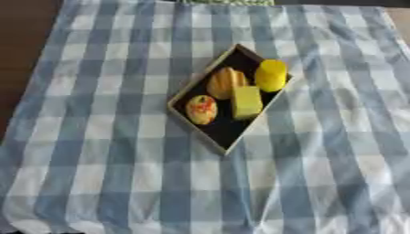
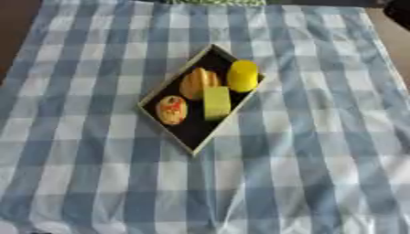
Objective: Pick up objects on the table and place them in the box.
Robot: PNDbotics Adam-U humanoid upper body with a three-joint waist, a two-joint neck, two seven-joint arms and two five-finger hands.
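A shallow box [image 1: 224, 130] with a black floor and a pale rim lies askew in the middle of the checked cloth. Several objects lie inside it. A bright yellow rounded piece [image 1: 271, 75] sits at its far right corner. An orange ribbed piece [image 1: 226, 82] lies to the left of that. A yellow-green block [image 1: 246, 102] rests along the right wall. A cream round piece with red marks [image 1: 202, 109] lies by the left wall. The near end of the box floor is bare. Neither hand shows in either view.
A blue and white checked cloth [image 1: 104, 151] covers the table. Brown table surface [image 1: 24, 41] shows beyond its left edge. A dark shape [image 2: 398, 11] sits at the top right corner of the right eye view.
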